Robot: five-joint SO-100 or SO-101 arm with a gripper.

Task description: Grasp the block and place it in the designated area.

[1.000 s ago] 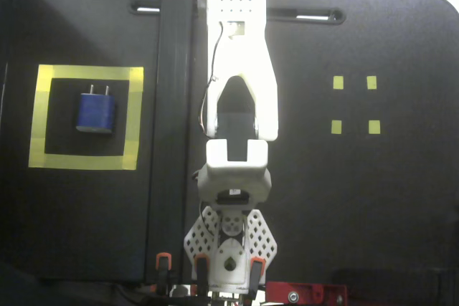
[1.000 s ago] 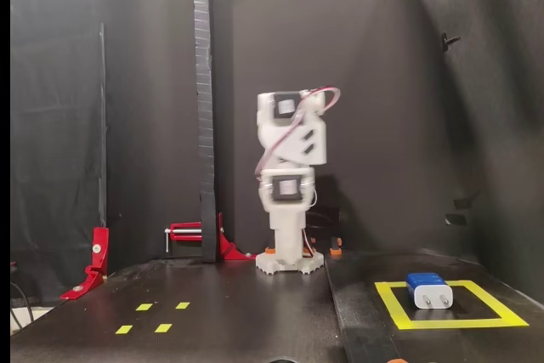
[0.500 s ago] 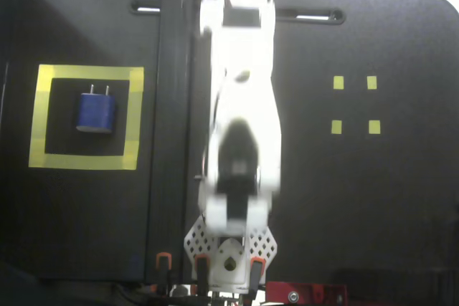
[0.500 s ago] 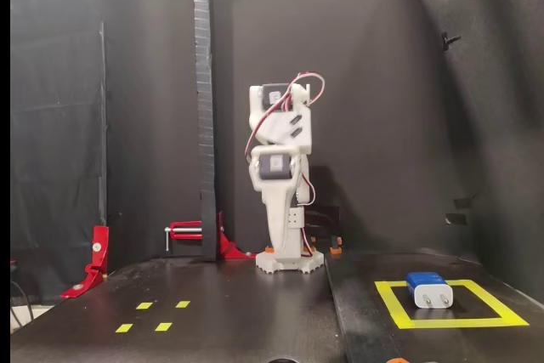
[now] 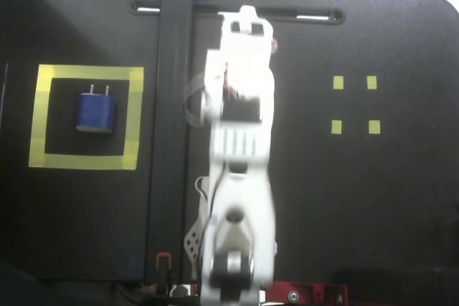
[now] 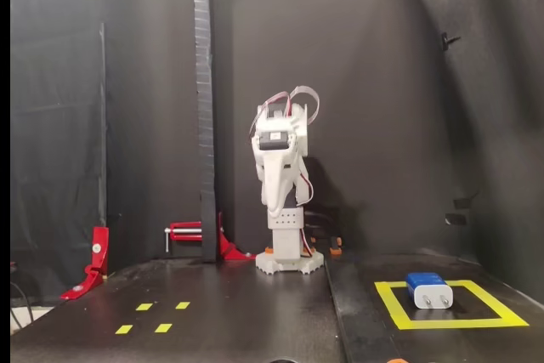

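Now, as the block (image 5: 96,112) lies inside the area (image 5: 86,76) at 9 o'clock, keep your folded arm (image 5: 239,155) clear; I cannot tell the pincer's state.

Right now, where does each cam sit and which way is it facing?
A fixed view: mounted overhead, looking straight down on the black table; the folded white arm runs up the middle, its base at the bottom edge.
Another fixed view: low at the table's far end, facing the arm head-on against the dark backdrop; the arm sits folded upright, claw state unclear.
Shared: both show the block inside the designated area, plus four small yellow squares.
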